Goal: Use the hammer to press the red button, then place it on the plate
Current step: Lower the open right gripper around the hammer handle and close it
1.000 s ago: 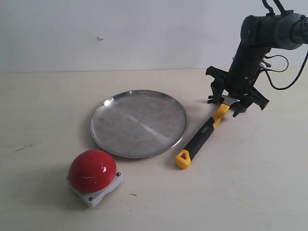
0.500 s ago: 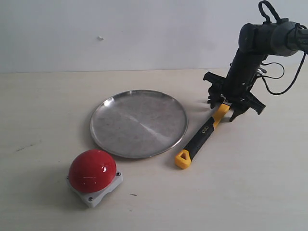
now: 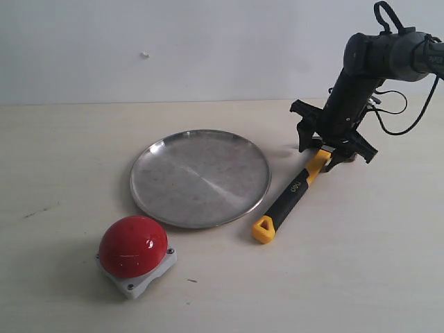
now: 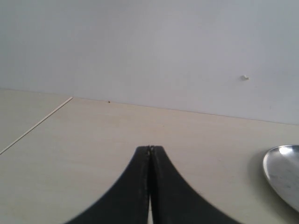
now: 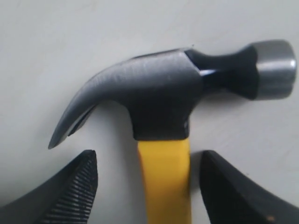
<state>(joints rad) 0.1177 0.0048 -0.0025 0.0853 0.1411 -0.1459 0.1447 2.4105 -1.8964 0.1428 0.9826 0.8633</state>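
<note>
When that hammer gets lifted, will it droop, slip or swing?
Probably stiff: the hammer looks like one solid tool. Likely head-heavy, but the open right gripper straddles the neck just below the steel head, so it should tilt little. The smooth yellow neck might slip; the ridged fingers should help.

Exterior overlooks table (image 3: pixel 388 263); right wrist close above hammer (image 5: pixel 161 100)

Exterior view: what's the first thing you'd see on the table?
The shiny red button at the front left grabs you first, with the round steel plate just beyond it. On the right, the right gripper has its open fingers either side of the yellow-handled hammer.
</note>
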